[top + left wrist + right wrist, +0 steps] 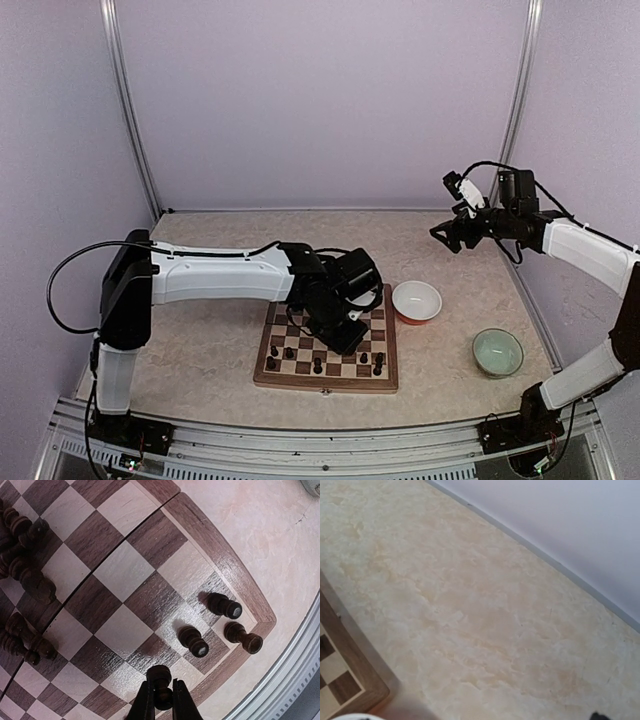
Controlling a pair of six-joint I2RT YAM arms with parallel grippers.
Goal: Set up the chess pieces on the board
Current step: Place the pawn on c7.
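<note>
The board lies in the table's middle, near the front. My left gripper hangs over it, shut on a dark chess piece, held between the fingers above a square near the board's edge. Three dark pieces stand by the board's corner. Several more pieces lie in a heap on the board's far part. In the top view a few pieces stand along the front rows. My right gripper is raised at the back right, away from the board; its jaws do not show clearly.
A white bowl stands just right of the board. A pale green bowl stands further right, near the front. The right wrist view shows bare marbled table, the board's corner and the back wall's edge. A metal rail runs along the table front.
</note>
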